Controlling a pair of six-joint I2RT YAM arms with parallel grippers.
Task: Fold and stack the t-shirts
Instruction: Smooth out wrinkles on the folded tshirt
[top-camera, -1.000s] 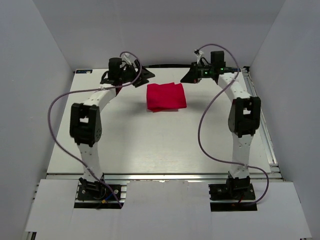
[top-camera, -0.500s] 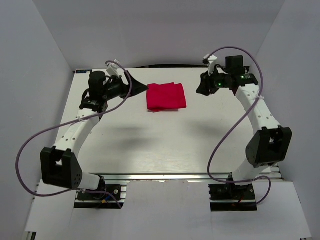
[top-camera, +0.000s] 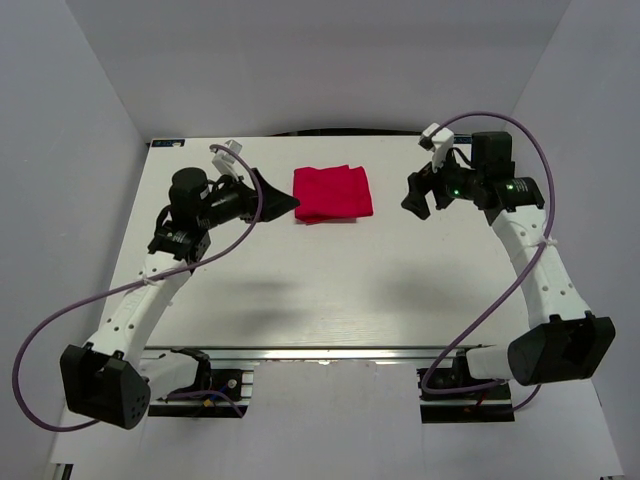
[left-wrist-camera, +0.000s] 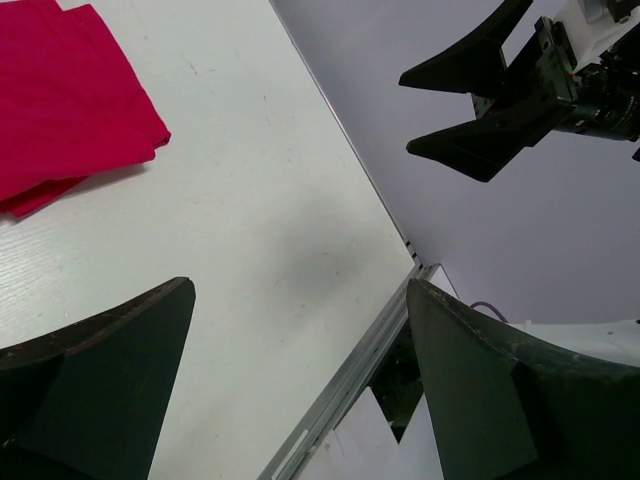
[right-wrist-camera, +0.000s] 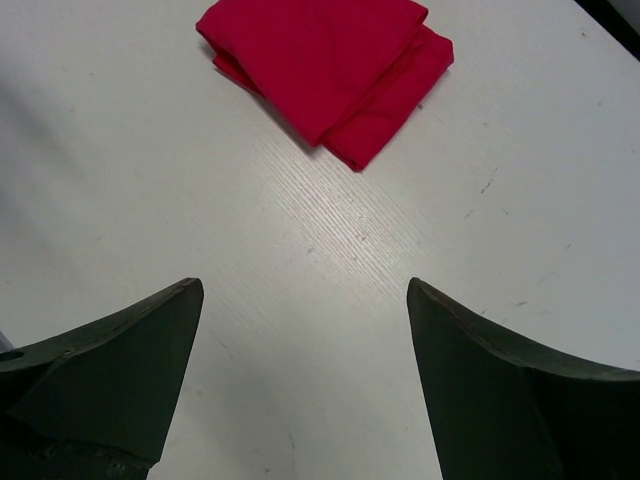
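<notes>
A bright red t-shirt (top-camera: 332, 194) lies folded into a small rectangle at the far middle of the white table; nothing touches it. My left gripper (top-camera: 284, 203) hovers just left of it, open and empty. My right gripper (top-camera: 416, 194) hangs to its right, a short gap away, also open and empty. In the left wrist view the t-shirt (left-wrist-camera: 60, 100) is at the top left, beyond my left gripper (left-wrist-camera: 298, 285), and the right gripper (left-wrist-camera: 455, 112) shows against the wall. In the right wrist view the t-shirt (right-wrist-camera: 325, 60) lies ahead of the right gripper (right-wrist-camera: 303, 285).
The white table (top-camera: 330, 290) is boxed in by grey walls on three sides. An aluminium rail (top-camera: 540, 290) runs along its near edge. Purple cables (top-camera: 60, 310) loop off both arms.
Both arms have drawn back from the far edge toward the near side and swung outward. The right gripper has gone from shut to open. The t-shirt has not moved.
</notes>
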